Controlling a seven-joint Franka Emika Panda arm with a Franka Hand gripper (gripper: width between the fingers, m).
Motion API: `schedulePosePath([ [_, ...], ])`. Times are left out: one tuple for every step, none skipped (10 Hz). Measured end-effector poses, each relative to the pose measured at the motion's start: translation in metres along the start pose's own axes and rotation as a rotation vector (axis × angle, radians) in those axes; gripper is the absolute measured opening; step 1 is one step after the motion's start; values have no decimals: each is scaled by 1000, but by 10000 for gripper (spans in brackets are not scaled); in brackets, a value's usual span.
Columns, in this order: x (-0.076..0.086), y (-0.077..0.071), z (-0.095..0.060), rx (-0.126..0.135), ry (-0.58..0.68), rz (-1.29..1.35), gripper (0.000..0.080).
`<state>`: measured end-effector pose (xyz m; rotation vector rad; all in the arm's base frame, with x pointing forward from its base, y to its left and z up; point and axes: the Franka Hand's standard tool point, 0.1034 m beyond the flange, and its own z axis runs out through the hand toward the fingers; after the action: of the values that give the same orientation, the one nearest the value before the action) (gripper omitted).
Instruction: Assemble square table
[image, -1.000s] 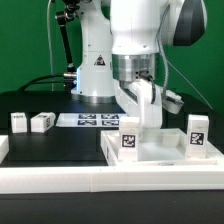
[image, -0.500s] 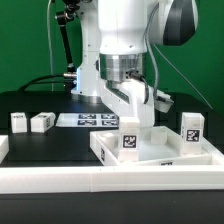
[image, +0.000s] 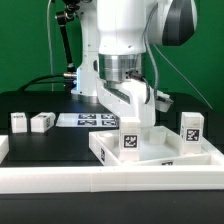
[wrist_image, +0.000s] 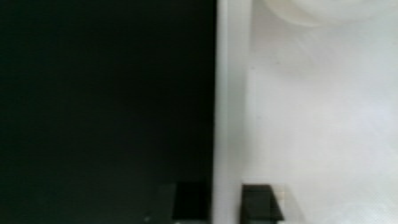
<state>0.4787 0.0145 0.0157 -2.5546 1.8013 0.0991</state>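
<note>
Square top (image: 165, 158) rim pinched in gripper (wrist_image: 226, 200); two leg blocks (image: 130, 141) upright inside.

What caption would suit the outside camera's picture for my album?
A robot's gripper pinches the rim of a white square table top, two legs upright on it, two spare legs aside.

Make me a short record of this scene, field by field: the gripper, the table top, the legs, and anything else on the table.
gripper: shut on the rim of the square top
legs on top: tagged leg by the gripper and right leg, both upright
loose legs: outer leg block and inner leg block, at the exterior view's left, apart from the top
marker board: flat on the table
</note>
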Motion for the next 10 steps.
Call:
schedulePosePath([
  [5,3,0,-2,3,-55,65],
  [17,7,-2,-7,5,-162,65],
  [28,10,-4,-8,7,-254,65],
  [32,10,-5,-8,4,-318,65],
  [38,10,-6,-3,8,-401,65],
  [40,11,-6,-2,12,-445,65],
  [41,11,-6,0,16,-465,65],
  [45,11,-7,1,22,-536,65],
  [47,12,-7,1,22,-600,65],
  [48,13,-7,0,22,-645,64],
])
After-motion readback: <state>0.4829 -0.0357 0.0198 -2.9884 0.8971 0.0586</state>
